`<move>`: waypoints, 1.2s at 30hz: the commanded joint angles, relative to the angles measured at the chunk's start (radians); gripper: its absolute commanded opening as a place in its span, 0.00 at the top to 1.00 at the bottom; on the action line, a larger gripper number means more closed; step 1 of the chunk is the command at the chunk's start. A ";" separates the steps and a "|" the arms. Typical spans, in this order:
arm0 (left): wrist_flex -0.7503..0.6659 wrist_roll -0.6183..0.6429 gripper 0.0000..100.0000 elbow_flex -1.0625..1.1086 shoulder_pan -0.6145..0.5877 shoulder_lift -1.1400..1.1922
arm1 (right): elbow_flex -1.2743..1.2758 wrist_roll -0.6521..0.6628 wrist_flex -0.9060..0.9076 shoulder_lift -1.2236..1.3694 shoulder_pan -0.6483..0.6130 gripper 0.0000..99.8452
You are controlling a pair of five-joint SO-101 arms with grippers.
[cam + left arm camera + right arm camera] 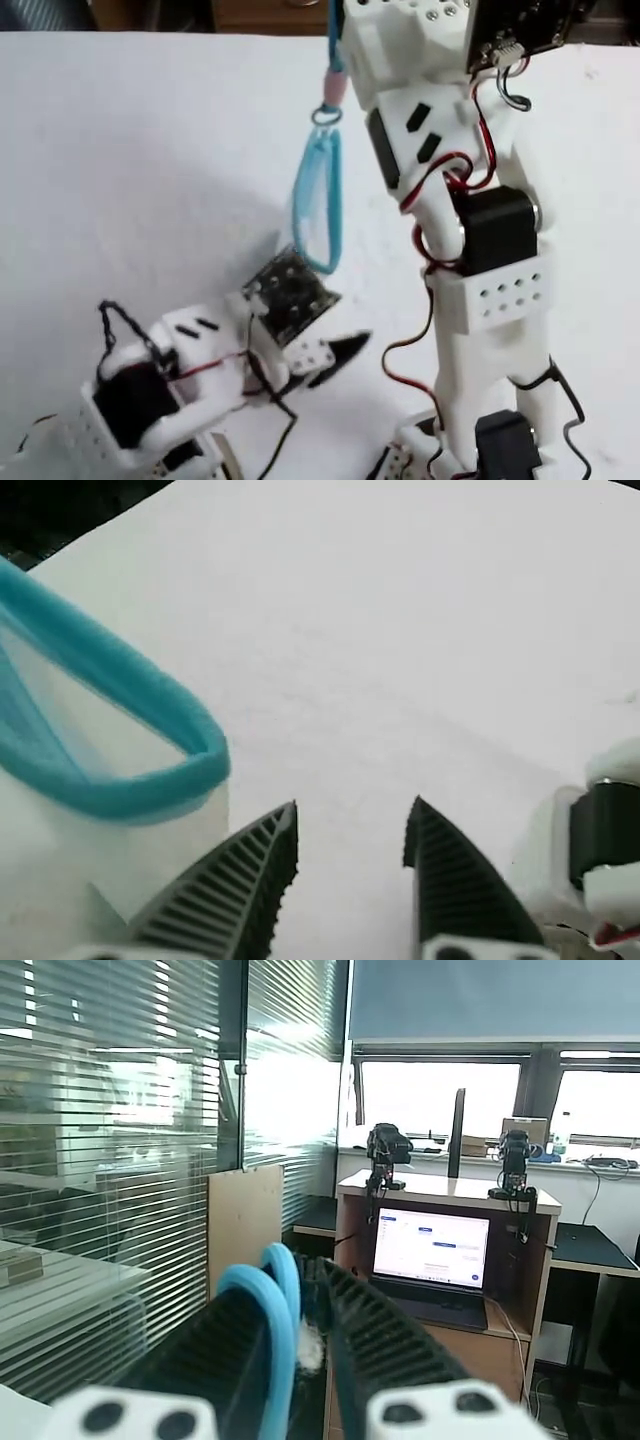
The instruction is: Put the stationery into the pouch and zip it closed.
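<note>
Shut tight, the right pincer (300, 1270) grips the blue rim of the pouch (320, 200) and holds it raised, so the pouch hangs down toward the table (130, 150). One pouch counted, with clear sides and blue edging. Its contents cannot be made out. The left pincer (350, 820) sits low over the table just beside the pouch's lower end, jaws spread, holding nothing. Two arms counted.
</note>
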 commanded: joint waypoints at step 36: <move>-0.169 -0.155 0.97 -0.098 -0.656 0.051 | -0.135 0.086 0.028 -0.012 -0.173 0.98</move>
